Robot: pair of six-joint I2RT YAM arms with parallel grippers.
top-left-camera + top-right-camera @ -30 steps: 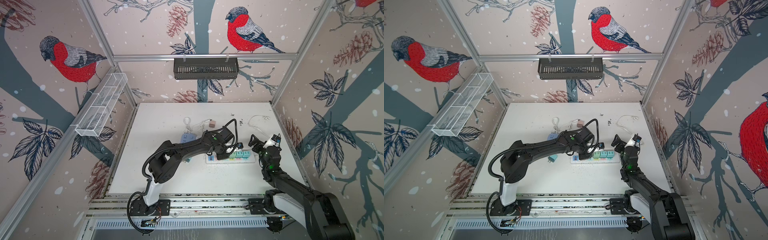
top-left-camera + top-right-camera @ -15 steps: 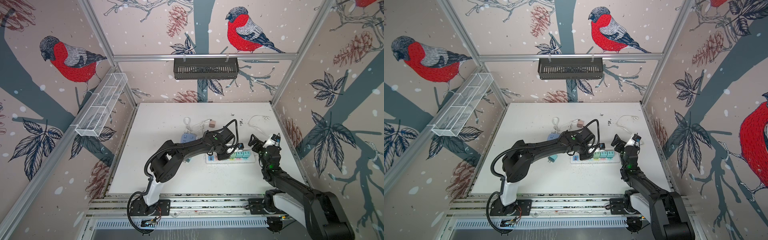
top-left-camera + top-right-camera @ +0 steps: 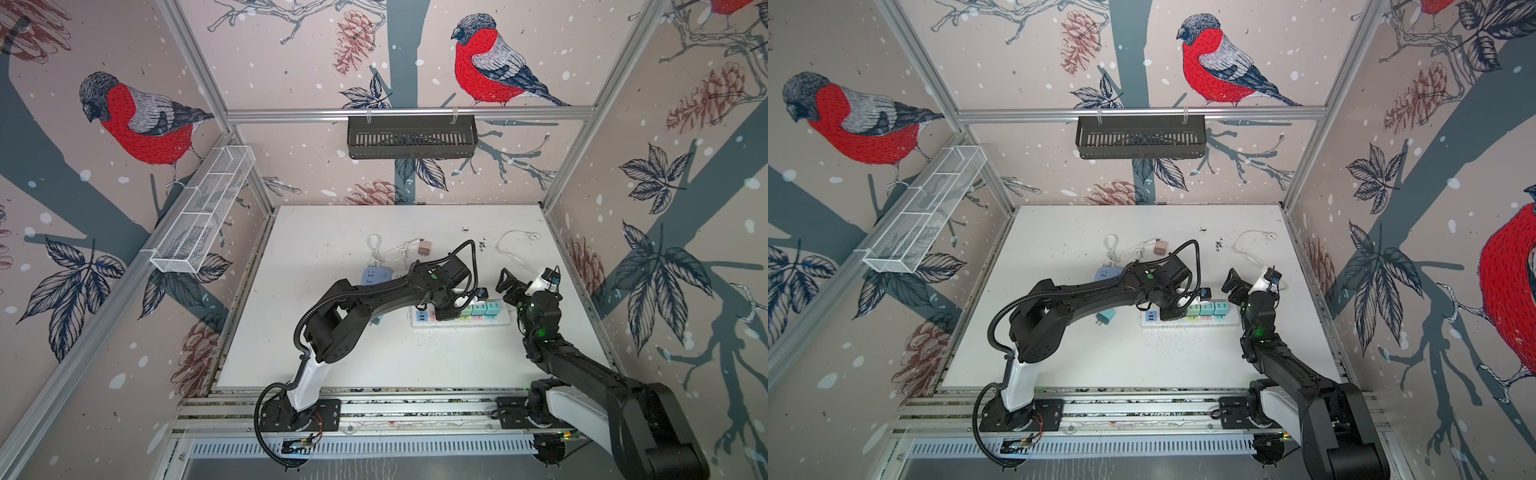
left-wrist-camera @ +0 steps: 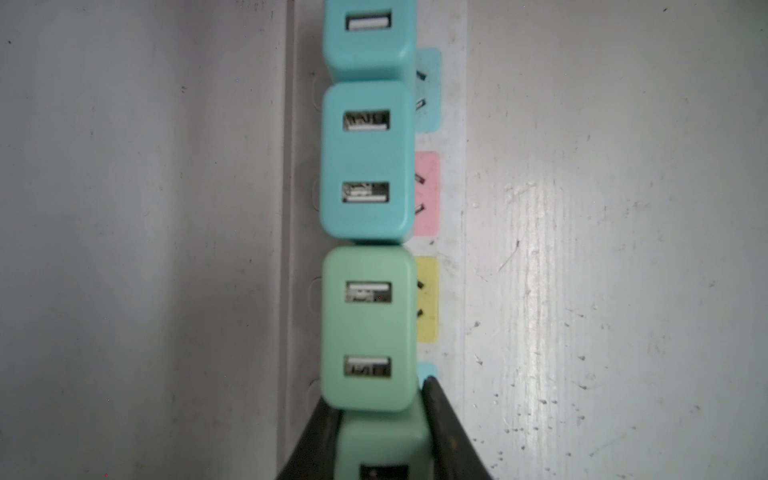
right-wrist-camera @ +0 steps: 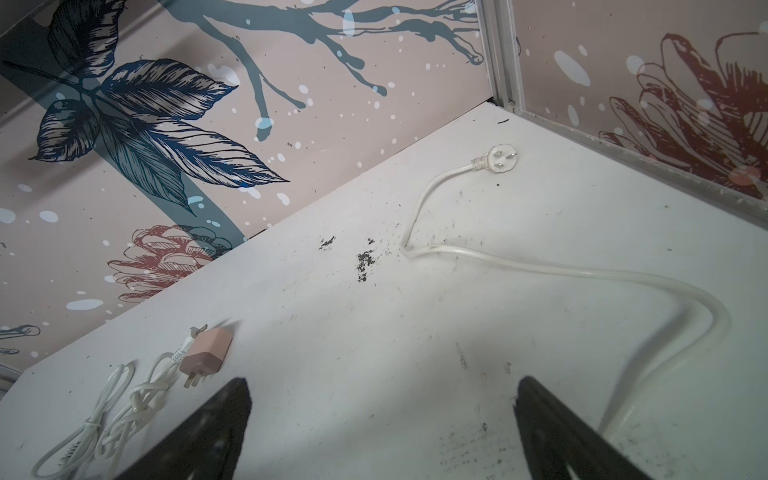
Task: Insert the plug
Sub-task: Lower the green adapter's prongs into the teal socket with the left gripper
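The green plug [image 4: 382, 444] sits pinched between the black fingers [image 4: 436, 415] of the left gripper [image 4: 380, 415], directly over the white power strip [image 4: 451, 249] and in line with the chargers already standing in it. The jaws are narrow, clamped on the plug's two sides. How deep its prongs sit in the socket cannot be told.

Touching the held plug is a second green charger [image 4: 368, 328] beside a yellow socket patch, then a teal charger [image 4: 365, 162] beside a pink patch, with one more teal body cut off by the frame edge. In both top views the left gripper [image 3: 444, 311] points down at the strip [image 3: 461, 322] near its left end, on the white table [image 3: 332, 353].

The right gripper [image 3: 510, 286] hangs above the table just past the strip's right end, jaws spread wide and holding nothing; its wrist view shows the two fingertips [image 5: 239, 390] well apart over bare tabletop.

Farther out, a loose teal charger [image 3: 1105, 318] lies on its side left of the strip. A blue socket block [image 3: 376, 275], a pink charger [image 5: 205, 351] and a coiled white cable [image 5: 120, 411] lie behind the left arm. A white cord [image 5: 540, 266] ends in a three-pin plug near the back right corner.
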